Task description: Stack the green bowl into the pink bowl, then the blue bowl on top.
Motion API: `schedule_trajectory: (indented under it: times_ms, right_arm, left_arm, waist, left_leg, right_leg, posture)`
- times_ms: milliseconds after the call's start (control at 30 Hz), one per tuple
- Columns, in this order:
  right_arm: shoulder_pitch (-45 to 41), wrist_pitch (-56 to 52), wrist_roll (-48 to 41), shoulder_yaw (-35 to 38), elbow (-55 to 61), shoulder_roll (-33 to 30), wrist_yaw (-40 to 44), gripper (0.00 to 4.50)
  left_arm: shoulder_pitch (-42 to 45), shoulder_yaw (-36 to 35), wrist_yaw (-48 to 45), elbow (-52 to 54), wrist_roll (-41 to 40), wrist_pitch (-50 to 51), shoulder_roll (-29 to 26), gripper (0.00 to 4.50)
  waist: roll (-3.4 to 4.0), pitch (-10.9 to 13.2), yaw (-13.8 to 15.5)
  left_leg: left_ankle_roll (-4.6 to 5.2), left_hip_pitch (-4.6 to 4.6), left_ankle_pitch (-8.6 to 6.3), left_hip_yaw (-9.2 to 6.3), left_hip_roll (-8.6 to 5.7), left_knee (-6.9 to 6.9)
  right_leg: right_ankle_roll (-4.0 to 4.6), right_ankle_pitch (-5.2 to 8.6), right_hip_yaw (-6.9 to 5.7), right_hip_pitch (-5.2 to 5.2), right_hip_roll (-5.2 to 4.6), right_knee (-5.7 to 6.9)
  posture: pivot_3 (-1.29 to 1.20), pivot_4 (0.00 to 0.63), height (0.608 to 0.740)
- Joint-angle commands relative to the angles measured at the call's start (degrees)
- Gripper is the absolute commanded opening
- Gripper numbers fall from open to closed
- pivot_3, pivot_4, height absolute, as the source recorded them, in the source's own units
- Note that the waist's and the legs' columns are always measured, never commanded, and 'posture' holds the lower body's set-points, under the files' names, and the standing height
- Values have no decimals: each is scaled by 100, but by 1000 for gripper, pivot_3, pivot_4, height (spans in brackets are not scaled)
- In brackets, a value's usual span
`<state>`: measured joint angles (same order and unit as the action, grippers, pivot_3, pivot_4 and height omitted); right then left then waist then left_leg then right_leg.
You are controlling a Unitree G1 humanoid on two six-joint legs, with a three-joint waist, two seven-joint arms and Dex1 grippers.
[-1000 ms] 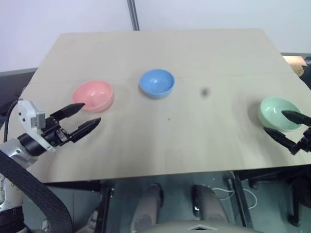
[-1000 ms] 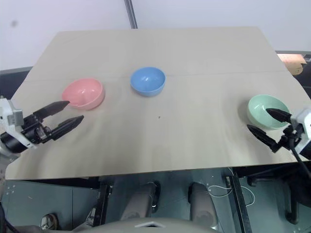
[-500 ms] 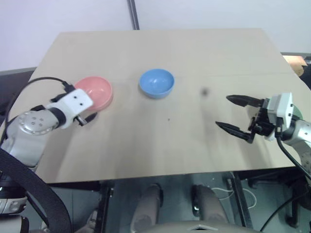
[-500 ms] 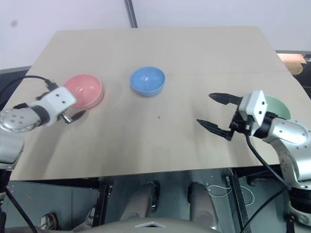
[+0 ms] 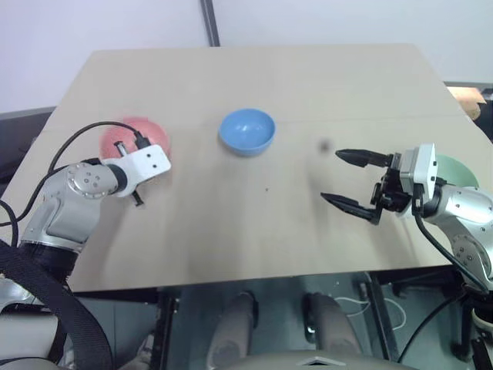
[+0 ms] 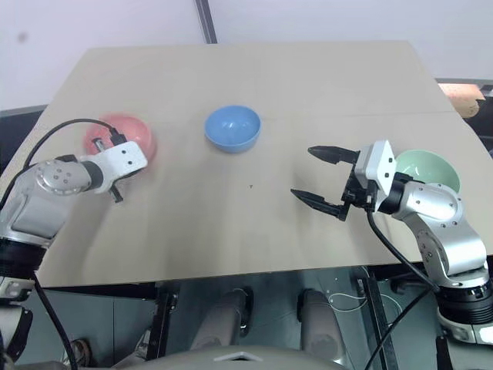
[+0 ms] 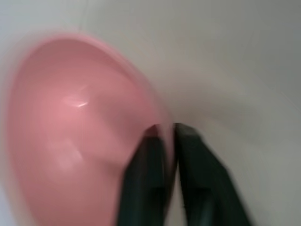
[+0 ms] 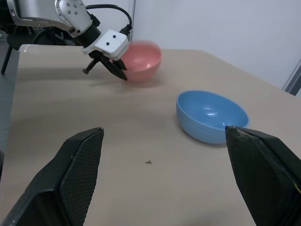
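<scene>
Pinching the pink bowl's (image 7: 84, 141) rim with my left gripper (image 7: 164, 129) on the left; right gripper (image 6: 317, 178) spread wide near the green bowl (image 6: 431, 168).

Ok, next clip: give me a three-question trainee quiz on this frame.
1. True or false: the green bowl already sits inside the pink bowl.
2. Which bowl is the left gripper shut on? A pink, B blue, C green
3. Fill in: the right gripper is ____ and holds nothing.

Key: 1 false, all three bowls stand apart on the table, the blue bowl in the middle. 2 A, on its rim. 3 open.
</scene>
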<state>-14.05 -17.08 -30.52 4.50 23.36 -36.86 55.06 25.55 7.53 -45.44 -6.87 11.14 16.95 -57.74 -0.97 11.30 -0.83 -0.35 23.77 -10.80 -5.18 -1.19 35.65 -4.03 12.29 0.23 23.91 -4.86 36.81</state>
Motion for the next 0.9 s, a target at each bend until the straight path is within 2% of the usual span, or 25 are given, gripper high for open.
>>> schedule_trajectory:
  times_ms: [33, 167, 267, 367, 467, 567, 633, 733, 767, 833, 900]
  right_arm:
    - [85, 102, -65, 124, 159, -19, -28, 4500]
    - [229, 38, -111, 239, 240, -76, -98, 4500]
    - [418, 46, -122, 415, 283, -167, -118, 4500]
    - [559, 49, -131, 526, 333, -224, -163, 4500]
    - [694, 57, -124, 596, 412, -247, -241, 4500]
    - [774, 26, -117, 628, 502, -241, -346, 4500]
    - [823, -12, -110, 641, 558, -257, -403, 4500]
    - [922, -235, -147, 702, 641, -348, -524, 4500]
    - [937, -352, -148, 742, 648, -383, -611, 4500]
    - [941, -525, -155, 799, 649, -432, -752, 4500]
    - [964, -586, 0, 862, 646, -494, -925, 4500]
  left_arm:
    - [-62, -333, -487, 907, -571, -339, 24, 73]
    - [-242, -456, -1392, 2284, -1618, -151, 22, 73]
    - [-312, -288, -1968, 2880, -2024, -312, -58, 73]
    - [-96, 5, -2239, 2828, -1968, -492, 37, 73]
    - [324, 548, -2390, 2417, -1674, -715, 404, 73]
    - [649, 1000, -2450, 1929, -1368, -1230, 859, 978]
    - [805, 1167, -2521, 1655, -1255, -1541, 1090, 1969]
    - [1003, 1217, -2628, 1428, -1324, -1731, 1337, 3099]
    - [1045, 1146, -2681, 1436, -1424, -1699, 1349, 3657]
    - [1093, 994, -2735, 1514, -1621, -1486, 1341, 4473]
    - [1056, 713, -2783, 1734, -2007, -1093, 1259, 4473]
  waist:
    - [0, 0, 3]
    - [-4, 3, 20]
    - [-3, 2, 10]
    - [-2, 3, -2]
    - [-2, 2, 10]
    - [-2, 2, 27]
    - [-3, 3, 21]
    - [-3, 3, 7]
    - [-3, 3, 4]
    - [-3, 3, 2]
    - [-3, 3, 1]
  left_leg:
    - [0, 1, 0, 0, 0, 1]
    - [0, 7, 0, -2, -1, 7]
    - [0, 3, 0, 1, -2, 8]
    - [0, -5, 0, 2, 4, 8]
    - [1, -7, 1, 0, 12, 26]
    - [2, -6, 1, -1, 10, 45]
    - [2, 0, 0, 0, 6, 55]
    - [4, 1, -1, 2, 4, 56]
    - [5, 1, -1, 3, 4, 55]
    - [5, 0, -2, 3, 6, 55]
    - [5, -2, -2, 3, 6, 55]
  right_leg:
    - [0, 0, 0, 0, 0, 0]
    - [14, -9, 0, -1, -4, -1]
    - [16, -9, 4, -2, -4, -1]
    - [11, 2, 5, -5, 3, 3]
    - [25, 6, 5, -11, 16, 12]
    - [21, 3, 6, -23, 18, 12]
    - [17, 0, 12, -24, 18, 10]
    - [14, -2, 19, -22, 18, 9]
    - [13, -2, 20, -22, 19, 9]
    - [13, -2, 21, -21, 20, 9]
    - [14, -2, 21, -21, 20, 10]
  posture:
    - [0, 150, 740]
    - [0, 150, 740]
    - [0, 150, 740]
    - [0, 150, 740]
    - [0, 150, 740]
    - [0, 150, 740]
    - [0, 150, 740]
    - [0, 150, 740]
    - [0, 150, 740]
    - [0, 150, 740]
    - [0, 150, 740]
